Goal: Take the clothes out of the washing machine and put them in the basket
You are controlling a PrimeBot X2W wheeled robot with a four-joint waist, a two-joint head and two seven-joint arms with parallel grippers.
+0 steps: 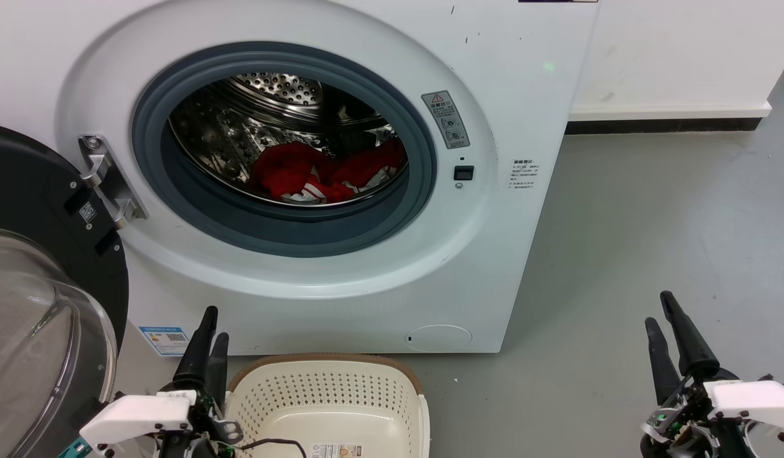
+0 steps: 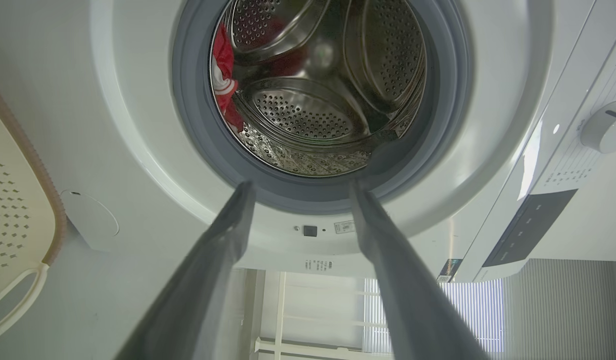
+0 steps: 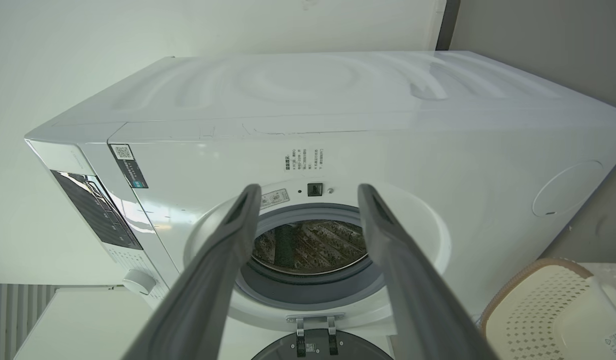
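The step in hand looks like the first reach into the washing machine (image 1: 506, 267): its door (image 1: 29, 191) hangs open at the left of the frame, and the clothes (image 1: 290, 168) lie on the floor of the drum (image 1: 277, 89), at centre frame. The red heap's long axis runs left to right across the porthole, with striped folds toward the front lip. The left gripper (image 1: 215, 324), at lower left, and the right gripper (image 1: 658, 310), at lower right, both have their fingers spread and hold nothing. A good reach would probably pass over the grey seal, come down on the heap's near middle across its length, and pinch a thick fold. The basket (image 1: 328, 359) waits at bottom centre.
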